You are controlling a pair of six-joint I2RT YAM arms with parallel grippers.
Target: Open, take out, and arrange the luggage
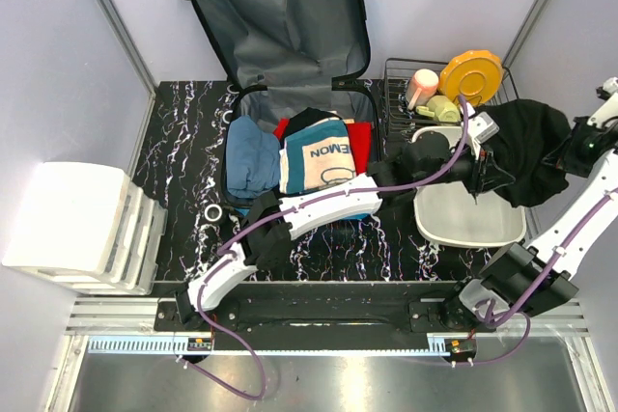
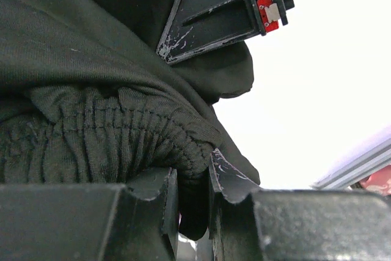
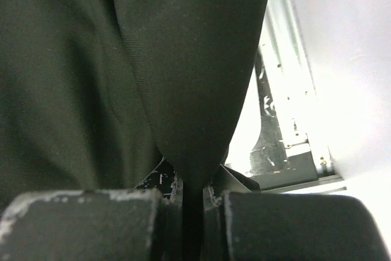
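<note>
The blue suitcase (image 1: 280, 16) lies open at the back, its grey-lined lid propped up. Its base holds a blue garment (image 1: 253, 156), a folded printed shirt (image 1: 314, 156) and a red item (image 1: 359, 142). A black garment (image 1: 526, 147) hangs between both grippers above a white bin (image 1: 468, 224). My left gripper (image 1: 480, 169) is shut on its gathered elastic edge (image 2: 122, 132), the fingers (image 2: 229, 178) pinching the cloth. My right gripper (image 1: 577, 147) is shut on a fold of the same black cloth (image 3: 183, 90), which fills its view.
A wire basket (image 1: 396, 74) at the back right holds an orange disc (image 1: 470, 74), a pink cup (image 1: 421, 86) and a green item (image 1: 440, 109). White stacked bins (image 1: 82, 229) stand at the left. My left arm (image 1: 319, 205) reaches across the suitcase's front.
</note>
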